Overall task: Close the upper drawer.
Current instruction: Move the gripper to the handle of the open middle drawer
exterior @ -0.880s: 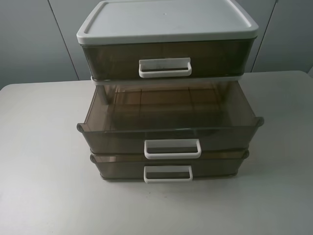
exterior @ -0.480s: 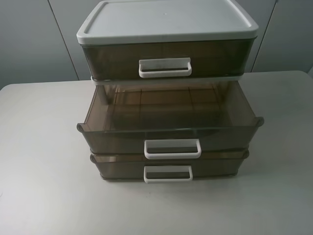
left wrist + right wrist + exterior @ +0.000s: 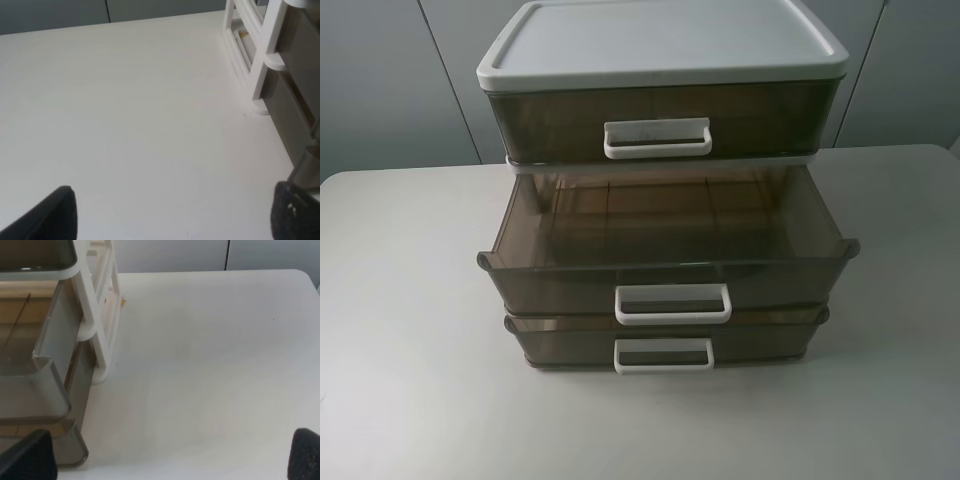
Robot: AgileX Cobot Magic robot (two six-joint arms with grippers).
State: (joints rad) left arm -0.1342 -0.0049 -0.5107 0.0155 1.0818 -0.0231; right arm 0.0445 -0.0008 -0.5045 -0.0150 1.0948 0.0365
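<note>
The upper drawer (image 3: 665, 285), smoky-brown with a white loop handle (image 3: 672, 303), is the middle tier of the three-drawer unit. It is pulled far out and looks empty. Its corner shows in the right wrist view (image 3: 35, 385). Neither gripper shows in the exterior high view. In the left wrist view my left gripper (image 3: 175, 220) is open and empty over bare table, with the unit's side (image 3: 295, 100) beside it. In the right wrist view my right gripper (image 3: 165, 460) is open and empty over the table on the unit's other side.
The taller top-tier drawer (image 3: 660, 120) is shut under the white lid (image 3: 660, 40). The lowest drawer (image 3: 660, 345) sits under the open one. The unit's white frame (image 3: 100, 315) stands on the pale table (image 3: 400, 330). Grey cabinet doors are behind.
</note>
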